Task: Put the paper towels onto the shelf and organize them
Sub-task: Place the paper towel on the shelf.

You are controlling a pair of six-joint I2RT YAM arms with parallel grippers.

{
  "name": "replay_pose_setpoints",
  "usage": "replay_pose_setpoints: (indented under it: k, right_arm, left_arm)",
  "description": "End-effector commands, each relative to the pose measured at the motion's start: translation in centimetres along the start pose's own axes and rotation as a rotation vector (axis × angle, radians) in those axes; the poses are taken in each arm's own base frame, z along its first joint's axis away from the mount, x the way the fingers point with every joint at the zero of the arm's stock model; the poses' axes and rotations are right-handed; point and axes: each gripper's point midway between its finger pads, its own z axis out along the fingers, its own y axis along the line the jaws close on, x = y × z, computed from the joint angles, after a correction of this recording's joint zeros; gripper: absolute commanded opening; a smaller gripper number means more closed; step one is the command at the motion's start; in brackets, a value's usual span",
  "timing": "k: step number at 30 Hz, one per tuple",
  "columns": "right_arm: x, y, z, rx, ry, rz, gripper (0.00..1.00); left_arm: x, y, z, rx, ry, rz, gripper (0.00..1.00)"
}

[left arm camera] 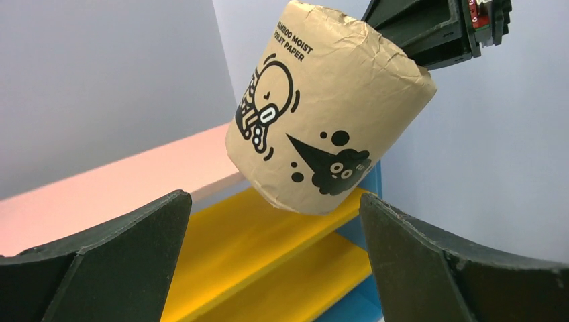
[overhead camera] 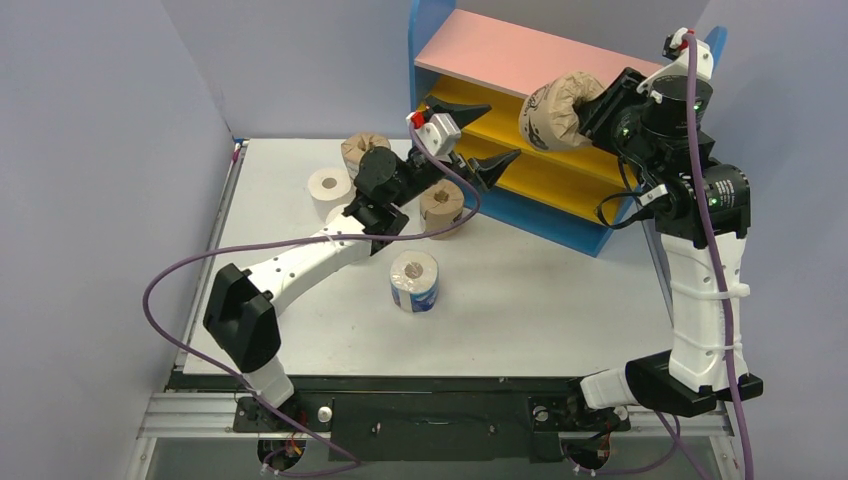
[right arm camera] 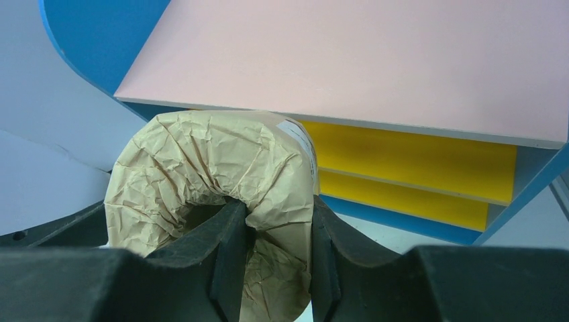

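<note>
My right gripper (overhead camera: 592,108) is shut on a brown-wrapped toilet paper roll (overhead camera: 553,112), held in the air in front of the shelf (overhead camera: 520,52), level with its pink top board. In the right wrist view one finger (right arm camera: 225,248) sits inside the roll's (right arm camera: 208,161) hollow core and the other presses its outer wall. My left gripper (overhead camera: 492,133) stands open and empty before the yellow boards (overhead camera: 560,180). In the left wrist view the held roll (left arm camera: 322,107) hangs tilted above the gap of the left gripper (left arm camera: 274,201). No roll shows on the shelf's visible boards.
On the table lie a brown roll (overhead camera: 365,150) at the back, a white roll (overhead camera: 329,190) beside it, a brown roll (overhead camera: 441,207) under the left arm, and a blue-and-white wrapped roll (overhead camera: 414,280) in the middle. Grey walls close in both sides.
</note>
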Motion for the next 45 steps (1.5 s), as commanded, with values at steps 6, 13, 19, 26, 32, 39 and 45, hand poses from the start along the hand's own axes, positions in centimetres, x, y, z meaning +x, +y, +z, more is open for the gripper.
replay_pose_setpoints:
  k: [6,13,19,26,32,39,45]
  right_arm:
    - [-3.8,1.8,-0.5,-0.086,-0.128,0.059,0.28]
    - [-4.1,2.4,0.2,-0.113,-0.137,0.086,0.29]
    - [-3.7,2.7,0.9,-0.129,-0.133,0.1,0.3]
    - [-3.9,2.5,0.9,-0.122,-0.142,0.099,0.31]
    - [-4.0,2.2,1.0,-0.111,-0.146,0.098,0.3]
    - [-4.0,2.6,1.5,-0.13,-0.139,0.11,0.31]
    - [-3.7,3.0,2.1,-0.139,-0.127,0.116,0.31]
  left_arm:
    - [-3.1,-0.6,3.0,0.038,-0.149,0.171,0.96]
    - [-1.6,-1.9,4.9,0.06,-0.131,0.262,0.96]
    - [-2.0,-1.5,5.7,0.014,-0.15,0.301,0.96]
    - [-2.6,-1.1,6.2,-0.055,-0.184,0.308,0.96]
    - [-4.2,-0.4,5.4,-0.125,-0.233,0.307,0.96]
    - [-4.5,-0.9,5.7,-0.092,-0.23,0.306,0.96]
    - [-3.0,-1.7,6.8,-0.042,-0.197,0.305,0.96]
